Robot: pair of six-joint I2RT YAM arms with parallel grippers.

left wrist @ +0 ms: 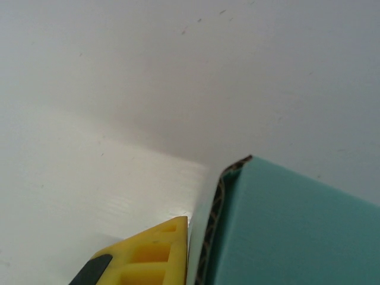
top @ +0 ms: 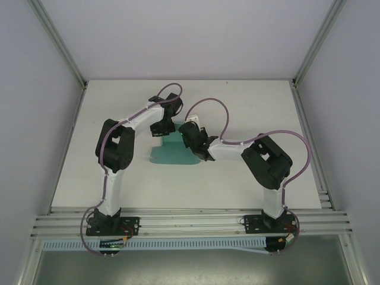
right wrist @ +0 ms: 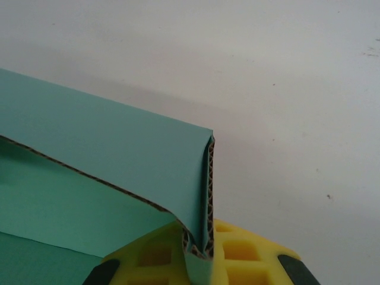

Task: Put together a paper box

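Found paper box (top: 172, 153) in middle of table (top: 249, 101), teal, partly folded, base flat on the surface. Saw left gripper (top: 161, 127) at its far-left edge, nearly closed on an upright doubled wall; caught one yellow finger (left wrist: 151, 255) touching the card, couldn't see the other behind it. Saw right gripper (right wrist: 199, 261) at far-right edge, clamped tight on a folded flap, fluted edge pinched upright between yellow pads (right wrist: 249, 255).

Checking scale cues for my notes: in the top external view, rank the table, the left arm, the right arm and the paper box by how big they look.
1. table
2. left arm and right arm: they look alike, so not ranked apart
3. paper box, partly covered by the arms
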